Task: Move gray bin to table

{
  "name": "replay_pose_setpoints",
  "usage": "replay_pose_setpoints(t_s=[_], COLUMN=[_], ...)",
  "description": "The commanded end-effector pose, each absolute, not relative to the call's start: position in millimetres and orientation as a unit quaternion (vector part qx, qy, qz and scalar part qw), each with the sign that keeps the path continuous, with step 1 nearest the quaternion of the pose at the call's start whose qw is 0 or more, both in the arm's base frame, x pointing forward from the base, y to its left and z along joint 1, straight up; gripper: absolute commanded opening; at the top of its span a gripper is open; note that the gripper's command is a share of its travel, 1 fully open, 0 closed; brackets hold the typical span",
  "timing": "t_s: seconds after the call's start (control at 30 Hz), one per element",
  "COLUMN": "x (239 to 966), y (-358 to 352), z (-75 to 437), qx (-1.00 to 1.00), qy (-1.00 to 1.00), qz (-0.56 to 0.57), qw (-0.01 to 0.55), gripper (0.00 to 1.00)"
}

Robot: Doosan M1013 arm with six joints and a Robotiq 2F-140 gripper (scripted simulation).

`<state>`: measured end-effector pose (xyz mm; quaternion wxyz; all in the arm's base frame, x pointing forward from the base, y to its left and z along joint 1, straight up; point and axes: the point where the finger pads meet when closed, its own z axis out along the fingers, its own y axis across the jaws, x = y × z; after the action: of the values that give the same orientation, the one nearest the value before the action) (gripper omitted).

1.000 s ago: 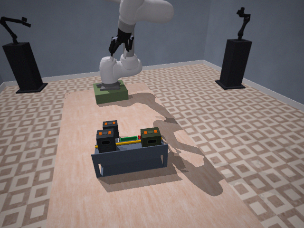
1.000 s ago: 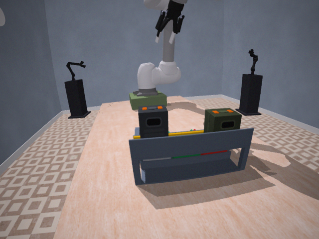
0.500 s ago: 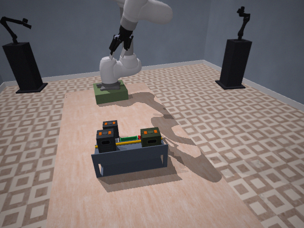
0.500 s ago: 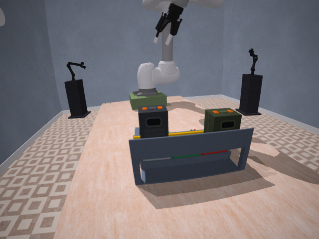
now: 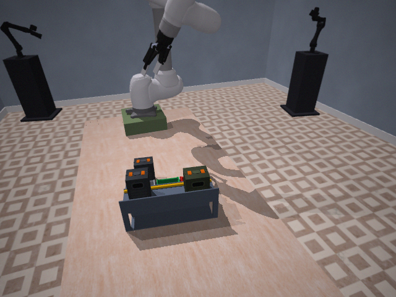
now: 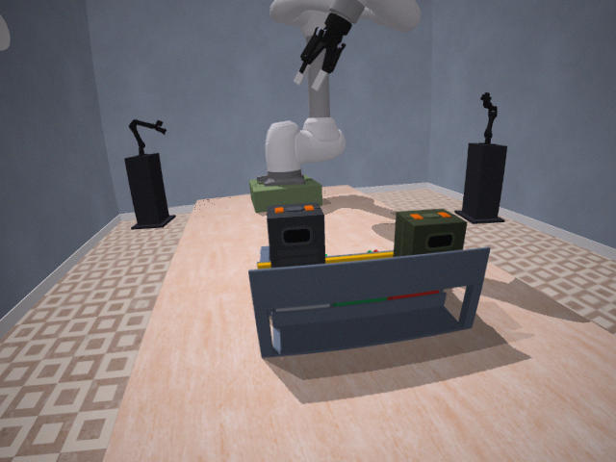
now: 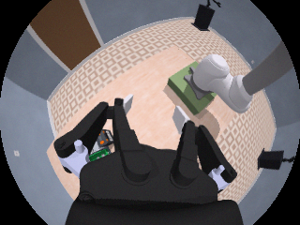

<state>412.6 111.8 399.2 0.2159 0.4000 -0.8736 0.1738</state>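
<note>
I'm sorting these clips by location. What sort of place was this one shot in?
Probably a robotics lab or test room: a big white robot arm is mounted at a long wooden table, and smaller black arms top dark pedestals nearby.

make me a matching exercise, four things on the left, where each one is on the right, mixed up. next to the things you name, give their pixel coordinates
Things
1. robot arm's foot (image 5: 143,112) (image 6: 284,177)
2. olive case (image 5: 196,179) (image 6: 430,234)
3. gripper (image 5: 149,72) (image 6: 307,83) (image 7: 153,106)
4. shelf (image 5: 169,209) (image 6: 368,278)

Places
A. up in the air, touching no case
B. standing on the table top
C. on the green block (image 5: 145,125) (image 6: 286,197) (image 7: 184,96)
D. at the shelf's right end in the top view

Right pairs: 1-C, 2-D, 3-A, 4-B
</note>
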Motion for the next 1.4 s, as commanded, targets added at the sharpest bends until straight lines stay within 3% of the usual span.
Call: replay_pose_setpoints(t_s=[0.0, 0.07, 0.47, 0.63, 1.03, 1.2, 1.37], x=[386, 367, 367, 319, 319, 271, 271], y=[104, 99, 99, 85, 85, 72, 72], z=[399, 399, 399, 399, 399, 398, 398], qx=[0.452, 0.488, 0.488, 0.572, 0.572, 0.646, 0.646], qy=[-0.847, -0.825, -0.825, -0.761, -0.761, -0.685, -0.685], qz=[0.206, 0.229, 0.229, 0.283, 0.283, 0.332, 0.332], qw=[0.189, 0.169, 0.169, 0.117, 0.117, 0.063, 0.063], gripper=[0.57, 0.57, 0.57, 0.57, 0.57, 0.57, 0.57])
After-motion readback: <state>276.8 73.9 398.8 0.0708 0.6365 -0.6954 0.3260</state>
